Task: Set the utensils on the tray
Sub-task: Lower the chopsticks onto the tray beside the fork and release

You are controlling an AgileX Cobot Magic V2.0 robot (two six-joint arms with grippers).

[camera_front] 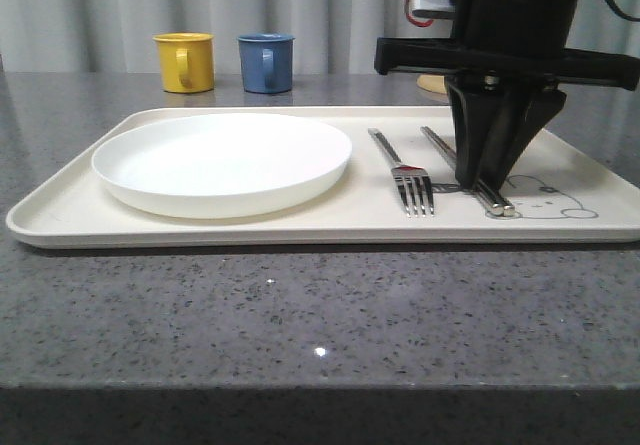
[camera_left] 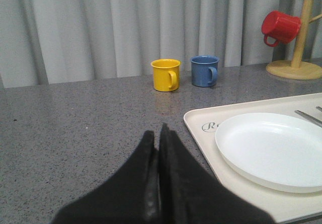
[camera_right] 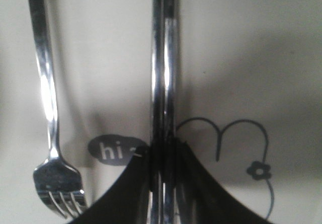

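The cream tray (camera_front: 70, 210) lies across the table with a grey rabbit drawing at its right end. A silver fork (camera_front: 405, 170) lies on it, tines toward me. Just right of the fork lies a pair of chopsticks (camera_front: 497, 201). My right gripper (camera_front: 476, 177) points straight down and is shut on the chopsticks, which rest on or just above the tray. The right wrist view shows the chopsticks (camera_right: 164, 58) running between the fingertips of the gripper (camera_right: 163, 153), with the fork (camera_right: 48, 93) beside them. My left gripper (camera_left: 157, 136) is shut and empty, above the table left of the tray (camera_left: 201, 133).
A round white plate (camera_front: 220, 160) takes up the tray's left half. A yellow mug (camera_front: 185, 62) and a blue mug (camera_front: 266, 62) stand behind the tray. A red mug (camera_left: 279, 26) hangs on a wooden stand (camera_left: 302, 32) at the back right. Grey curtains close off the back.
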